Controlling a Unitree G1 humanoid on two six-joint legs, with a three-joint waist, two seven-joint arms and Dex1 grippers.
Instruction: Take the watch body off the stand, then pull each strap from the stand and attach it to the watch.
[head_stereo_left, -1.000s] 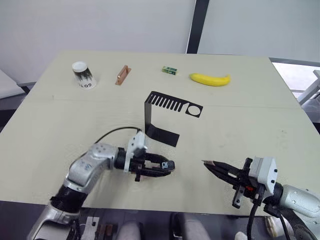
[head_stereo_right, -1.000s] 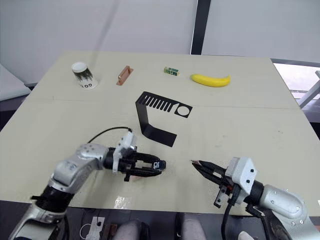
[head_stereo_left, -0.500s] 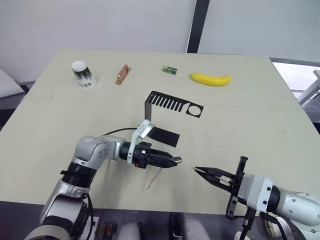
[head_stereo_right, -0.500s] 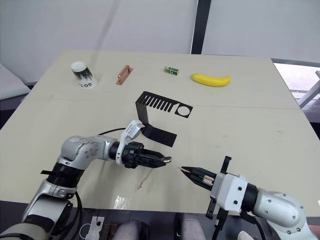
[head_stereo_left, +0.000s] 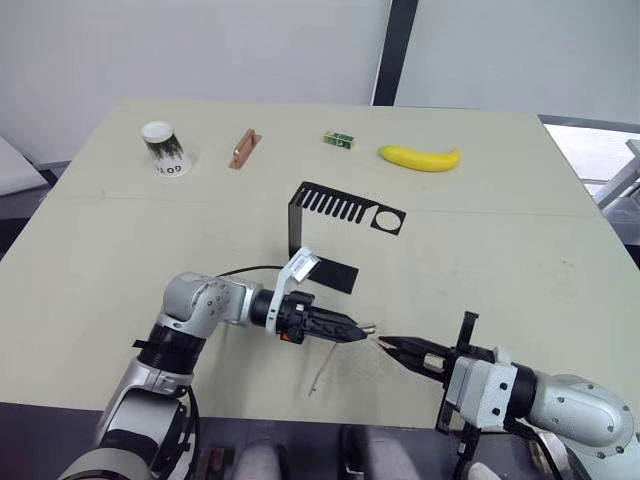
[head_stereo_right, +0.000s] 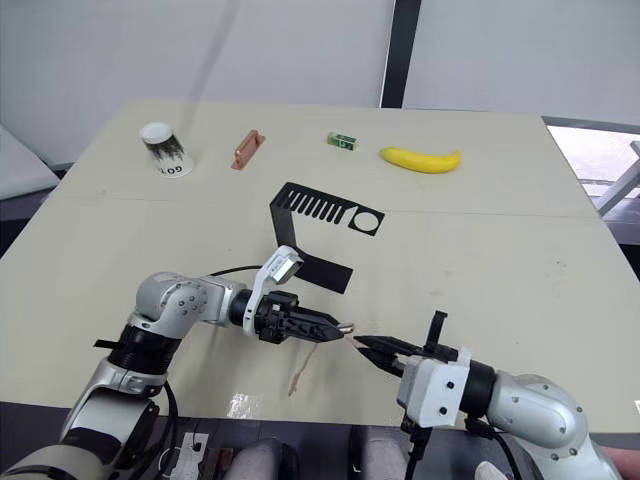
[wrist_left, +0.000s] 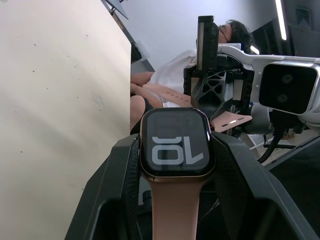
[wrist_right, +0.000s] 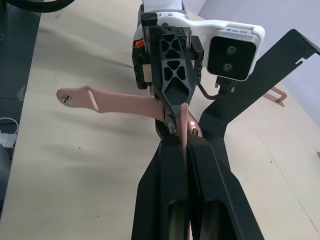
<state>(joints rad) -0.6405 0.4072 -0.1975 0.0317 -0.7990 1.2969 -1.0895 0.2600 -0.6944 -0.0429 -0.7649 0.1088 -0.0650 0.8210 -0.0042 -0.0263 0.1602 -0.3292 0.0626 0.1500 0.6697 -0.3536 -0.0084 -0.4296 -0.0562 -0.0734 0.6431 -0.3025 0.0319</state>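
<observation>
Pink strap (wrist_right: 184, 120), pinched edge-on in the right gripper (wrist_right: 182, 142), points straight at the watch (wrist_left: 176, 143) clamped in the left gripper (wrist_left: 175, 165) (one strap (wrist_right: 107, 101) already attached), tips nearly meeting.

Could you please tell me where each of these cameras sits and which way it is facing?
Left and right eye views: on the head, looking forward and down at the table; both arms show, left gripper meeting right gripper.
Left wrist view: along the left fingers, shut on the watch body, toward the right gripper.
Right wrist view: along the right fingers, shut on a strap, toward the left gripper and stand.
Shared: watch and straps.
</observation>
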